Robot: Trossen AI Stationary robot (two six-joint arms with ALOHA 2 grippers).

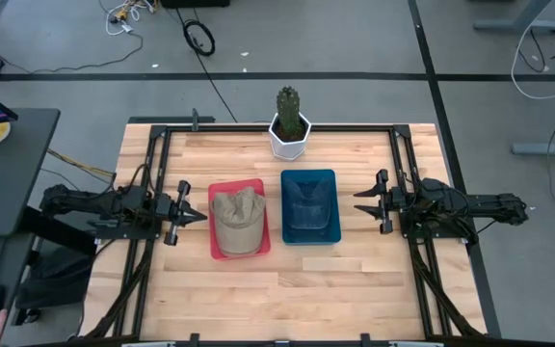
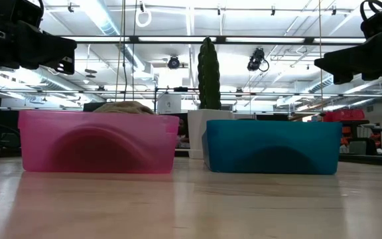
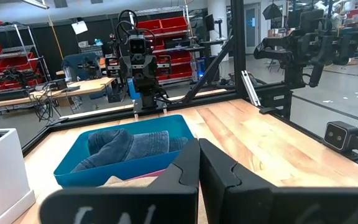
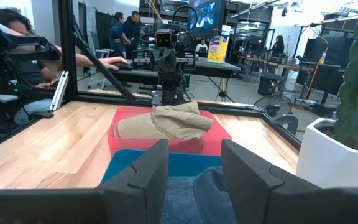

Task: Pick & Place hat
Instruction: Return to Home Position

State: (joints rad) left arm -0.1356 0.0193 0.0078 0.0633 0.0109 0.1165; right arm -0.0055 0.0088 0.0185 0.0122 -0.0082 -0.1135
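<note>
The left gripper [image 1: 203,216], fingers pressed together and empty, sits just beside the red bin [image 1: 239,183] holding the tan hat [image 1: 237,218]. The right gripper [image 1: 359,202], fingers parted, faces the blue bin [image 1: 309,174] holding a blue hat [image 1: 308,209].

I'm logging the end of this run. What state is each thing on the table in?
Left gripper: shut, empty, beside the red bin.
Right gripper: open, empty, beside the blue bin.
Red bin: upright, holding the light brown hat.
Light brown hat: crumpled, rising above the rim.
Blue bin: upright, holding the blue denim hat.
Blue denim hat: lying inside.
Cactus: upright in its white pot.
</note>
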